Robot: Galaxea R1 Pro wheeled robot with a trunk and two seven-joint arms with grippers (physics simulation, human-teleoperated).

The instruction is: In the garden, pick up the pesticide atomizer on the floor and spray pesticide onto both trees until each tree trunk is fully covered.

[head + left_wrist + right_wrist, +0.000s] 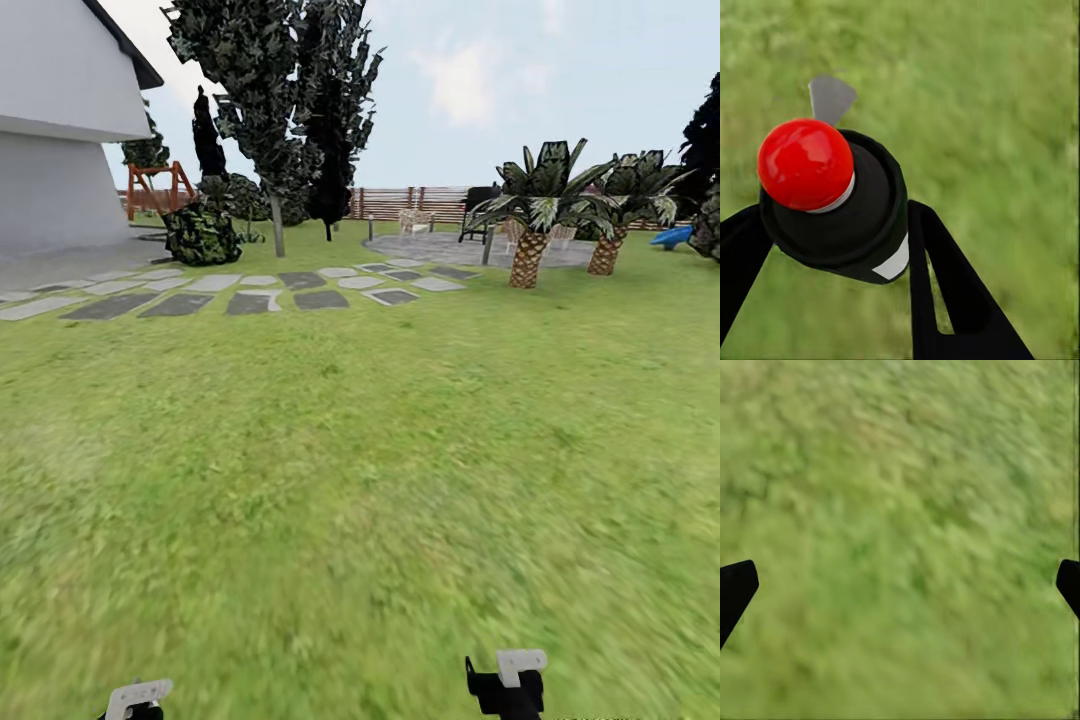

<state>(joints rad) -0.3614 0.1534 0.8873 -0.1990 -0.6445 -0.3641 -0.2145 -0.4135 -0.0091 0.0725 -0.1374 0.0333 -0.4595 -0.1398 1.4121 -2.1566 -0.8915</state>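
Note:
My left gripper point(832, 219) is shut on the pesticide atomizer point(832, 195), a small dark bottle with a red tip and a white band, held over the grass. In the head view the left gripper point(135, 700) and the right gripper point(505, 685) show at the bottom edge. The right gripper point(904, 581) is open, with nothing but lawn between its fingers. Far ahead to the left stand the two tall trees, one point(262, 90) with a pale trunk point(277, 228), the other point(335, 110) with a trunk point(328, 230) just to its right. The grey patio floor point(440, 247) lies far ahead.
A wide lawn point(360, 480) stretches in front of me. A row of stepping stones point(250, 290) crosses it towards the white house point(60, 130) at left. Two short palms point(530, 225) stand at right, a dark bush point(200, 233) at left, and a slatted fence point(410, 203) behind.

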